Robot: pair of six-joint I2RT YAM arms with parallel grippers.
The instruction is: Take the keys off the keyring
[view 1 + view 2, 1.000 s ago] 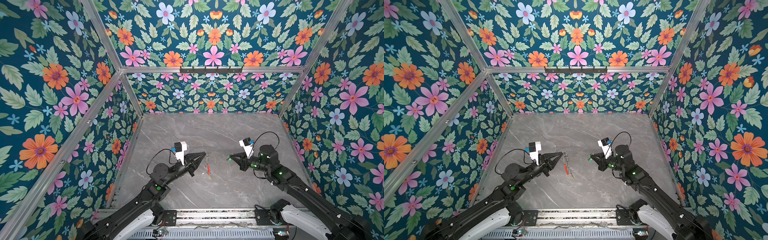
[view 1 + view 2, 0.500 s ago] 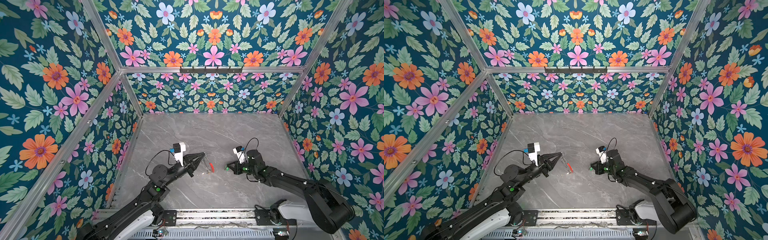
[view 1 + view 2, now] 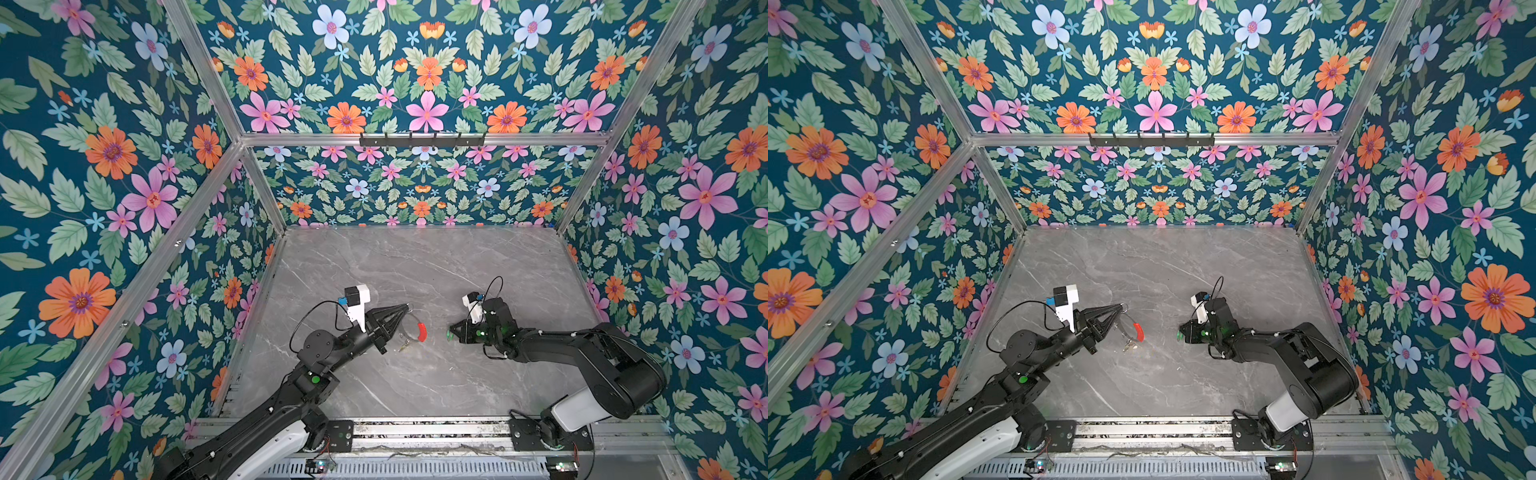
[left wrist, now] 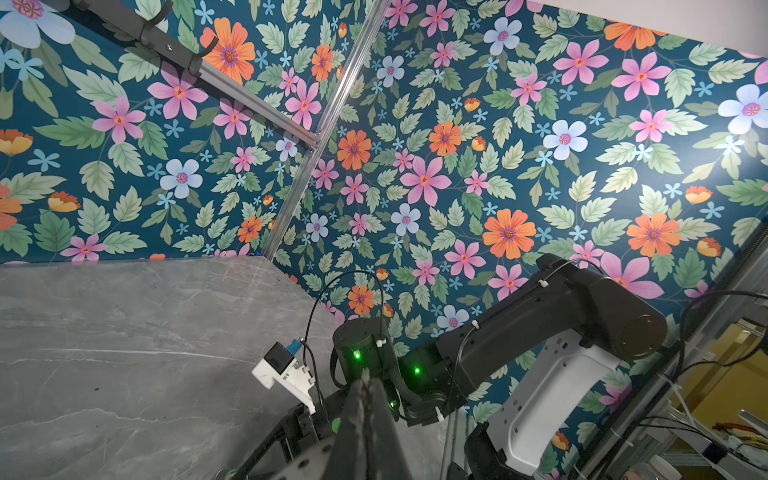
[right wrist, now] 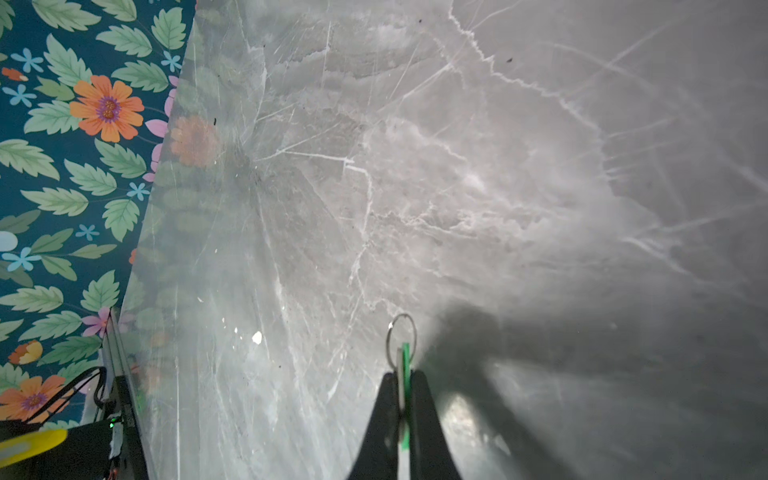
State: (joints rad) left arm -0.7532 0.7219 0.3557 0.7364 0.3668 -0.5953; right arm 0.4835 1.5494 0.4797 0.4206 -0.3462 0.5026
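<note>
The left jaws, pressed together, face the right arm (image 4: pixel 561 307) across the grey marble table (image 4: pixel 124 353), floral wall (image 4: pixel 457 166) behind.

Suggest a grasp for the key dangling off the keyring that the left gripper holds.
Pinch the key at its free lower end, coming from the robot's right. It hangs below the keyring, which the left gripper clamps from the left, so that side looks unobstructed. Its facing is too small to read. The right gripper holds the green-tag key, so that probably goes down first.
</note>
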